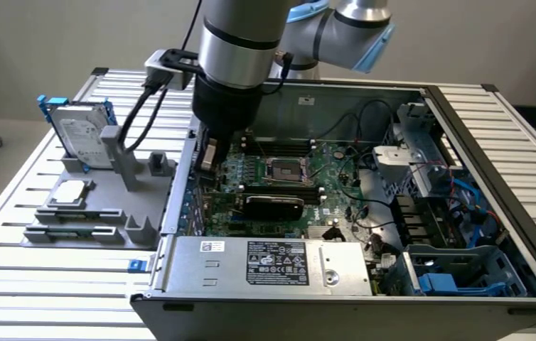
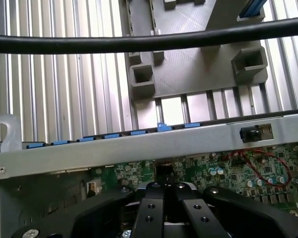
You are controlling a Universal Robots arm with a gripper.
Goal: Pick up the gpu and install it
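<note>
The gpu shows its black shroud low in the open computer case. It lies along the green motherboard, below the processor socket. My gripper hangs just inside the case's wall on the exterior view's left, a little apart from the card's near end. In the wrist view the black fingers are pressed together over the motherboard, and I see nothing between them. The gripper is shut.
A grey fixture on the slatted table holds a silver hard drive in a blue frame. The power supply fills the case's front left. The case wall with blue slot clips runs close by the fingers. A black cable crosses the wrist view.
</note>
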